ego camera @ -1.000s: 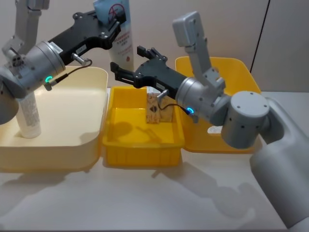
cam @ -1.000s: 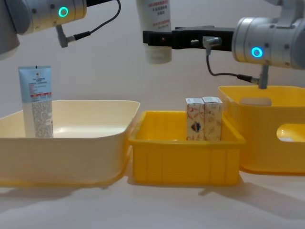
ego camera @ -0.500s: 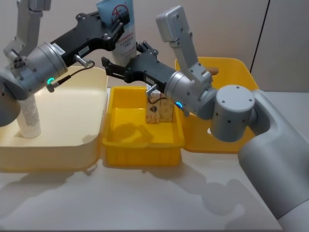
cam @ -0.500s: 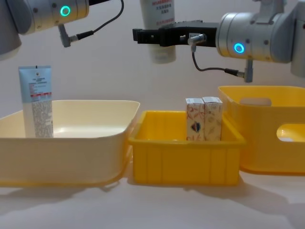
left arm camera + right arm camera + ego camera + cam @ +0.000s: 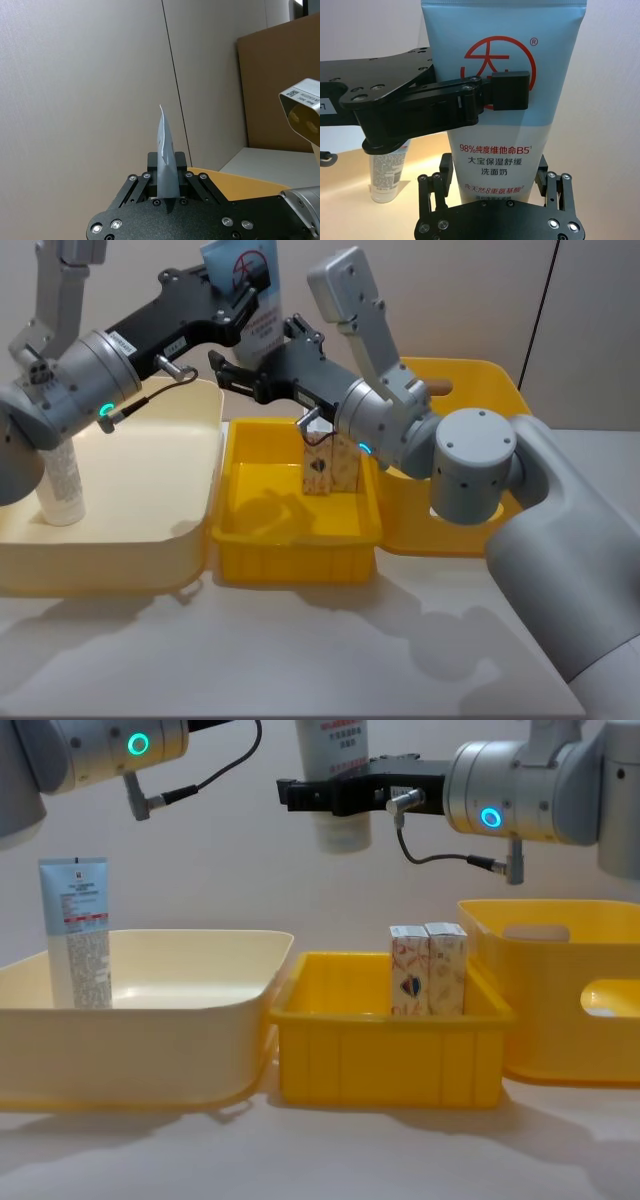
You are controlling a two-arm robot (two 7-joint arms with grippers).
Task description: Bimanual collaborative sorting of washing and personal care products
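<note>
Scene lit evenly from above; soft arm shadows cast on table. Mild glare seen on cream bin. Focus kept sharp throughout.

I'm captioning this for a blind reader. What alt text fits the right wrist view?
The left gripper clamps a white tube by its light-blue end, red logo facing the camera. The right gripper sits open around the tube's lower body. Another tube stands behind in a cream bin.

Tube between right end effector fingers
</note>
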